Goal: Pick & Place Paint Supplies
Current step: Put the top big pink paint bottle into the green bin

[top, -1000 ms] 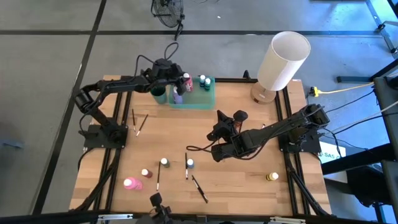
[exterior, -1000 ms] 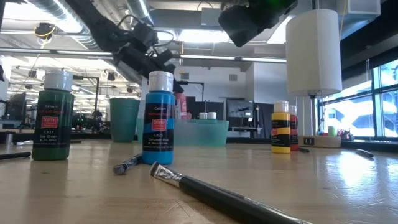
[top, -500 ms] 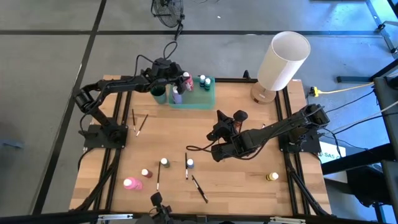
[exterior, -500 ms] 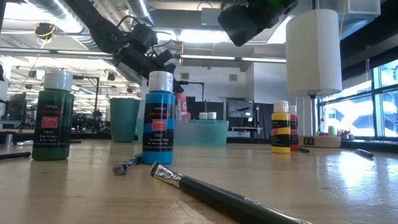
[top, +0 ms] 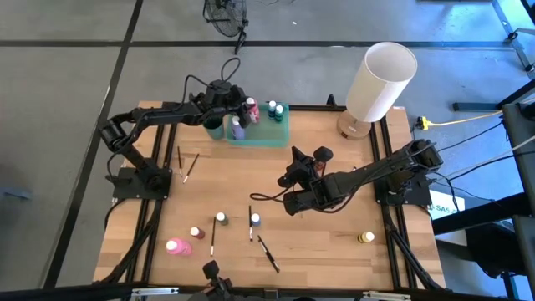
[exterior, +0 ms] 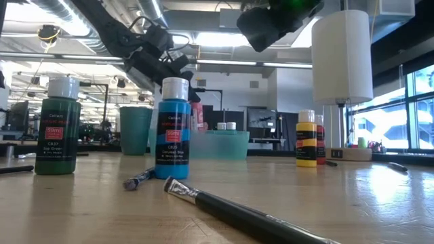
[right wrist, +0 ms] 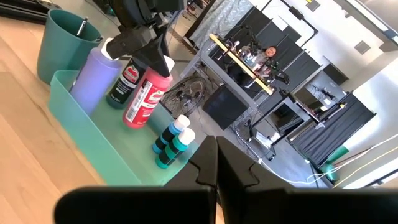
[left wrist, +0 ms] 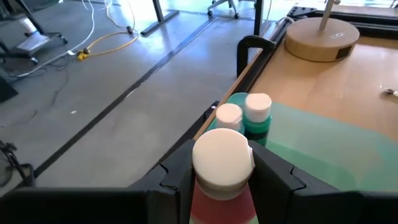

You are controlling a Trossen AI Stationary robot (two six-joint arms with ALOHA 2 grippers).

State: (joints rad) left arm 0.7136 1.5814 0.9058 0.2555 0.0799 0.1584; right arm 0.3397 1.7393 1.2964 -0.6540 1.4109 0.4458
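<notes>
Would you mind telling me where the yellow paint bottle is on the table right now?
In the high view the yellow paint bottle stands alone near the table's front right corner, right of the blue bottle and nearer the front edge than the right gripper.

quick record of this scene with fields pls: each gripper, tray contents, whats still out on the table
left gripper: shut on red bottle, over the tray
right gripper: shut, empty, above mid table
tray: purple bottle, two teal bottles
cup: beside tray, one brush in it
still on table: pink bottle, green bottle, blue bottle, yellow bottle, loose brushes
</notes>
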